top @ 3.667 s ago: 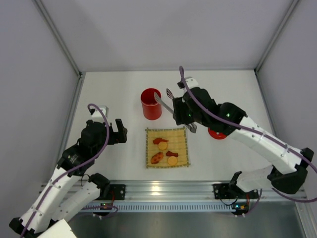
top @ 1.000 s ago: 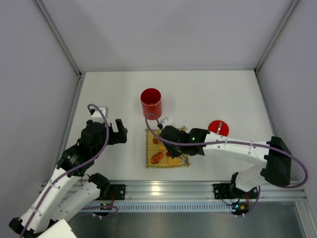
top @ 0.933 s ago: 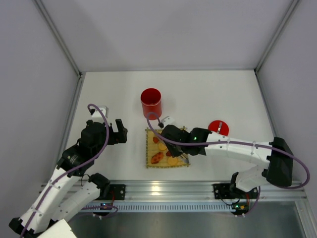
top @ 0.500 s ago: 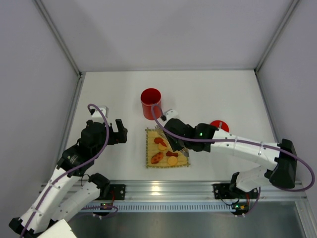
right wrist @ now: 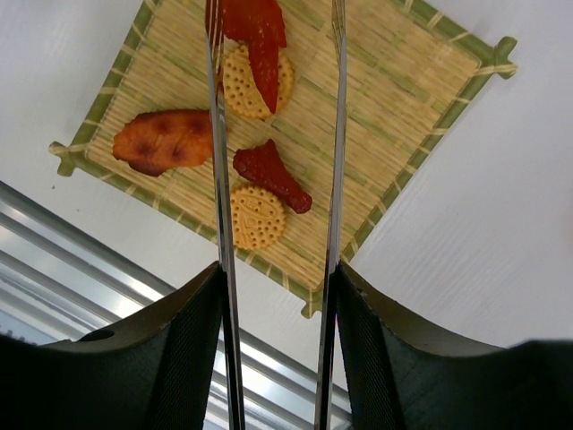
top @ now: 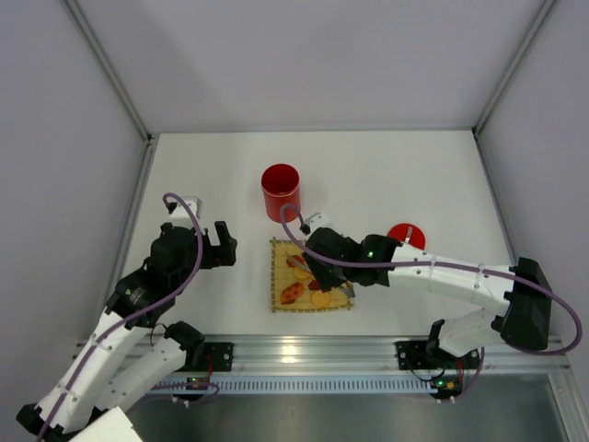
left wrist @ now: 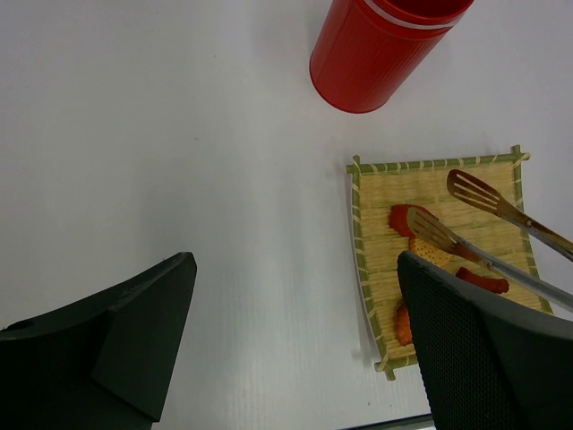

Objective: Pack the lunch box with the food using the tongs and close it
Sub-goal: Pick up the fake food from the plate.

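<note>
The red lunch box [top: 281, 191] [left wrist: 380, 49] stands upright and open behind the bamboo mat [top: 279, 276] [right wrist: 403, 98]; its red lid [top: 405, 237] lies to the right. On the mat lies the food: two yellow biscuits [right wrist: 257, 215], red slices [right wrist: 269, 170] and an orange-brown piece [right wrist: 166, 139]. My right gripper [top: 324, 262] [right wrist: 277, 278] is shut on the silver tongs [right wrist: 219, 179] [left wrist: 474, 193], whose arms are spread above the food. One tong tip hovers at a red slice [left wrist: 405, 218]. My left gripper [top: 198, 241] [left wrist: 295, 269] hangs open and empty, left of the mat.
White walls enclose the table on three sides. An aluminium rail [top: 304, 354] runs along the near edge, just in front of the mat. The right arm's links [top: 442, 272] stretch across the table's right half.
The right gripper has eased and the tongs' arms have spread apart. It has shifted a little over the mat. The left arm has not moved.
</note>
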Controlling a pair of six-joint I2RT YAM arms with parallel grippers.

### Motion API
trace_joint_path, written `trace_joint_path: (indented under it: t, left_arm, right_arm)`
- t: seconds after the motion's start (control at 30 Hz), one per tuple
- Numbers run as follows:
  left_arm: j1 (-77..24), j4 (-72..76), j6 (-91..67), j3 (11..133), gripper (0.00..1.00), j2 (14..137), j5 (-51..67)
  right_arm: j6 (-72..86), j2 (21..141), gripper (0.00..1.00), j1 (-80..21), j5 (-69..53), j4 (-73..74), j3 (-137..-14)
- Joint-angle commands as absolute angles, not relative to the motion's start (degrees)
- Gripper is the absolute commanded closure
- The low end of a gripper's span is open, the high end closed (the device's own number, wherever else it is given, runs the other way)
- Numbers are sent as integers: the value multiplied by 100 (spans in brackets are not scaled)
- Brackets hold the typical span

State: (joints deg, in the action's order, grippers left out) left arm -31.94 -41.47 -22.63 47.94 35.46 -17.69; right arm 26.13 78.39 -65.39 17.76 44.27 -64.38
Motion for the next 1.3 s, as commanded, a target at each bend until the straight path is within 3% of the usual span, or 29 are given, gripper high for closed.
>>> trace_joint_path:
  t: [0.0, 0.7, 1.27]
  left_arm:
    - [-3217, -3911, -2303, 4755, 1, 3524, -1837]
    - [-3234, -3911, -2312, 4755, 1, 3516, -1854]
    - [-3261, -3929, -2320, 4755, 1, 3489, -1890]
  right_arm:
    - [2637, 7717, 50, -6460, 1635, 4237, -6311]
    - [2619, 8156, 54, -6548, 1345, 3823, -6266]
    - [2628, 7972, 74, -6548, 1608, 4087, -6574]
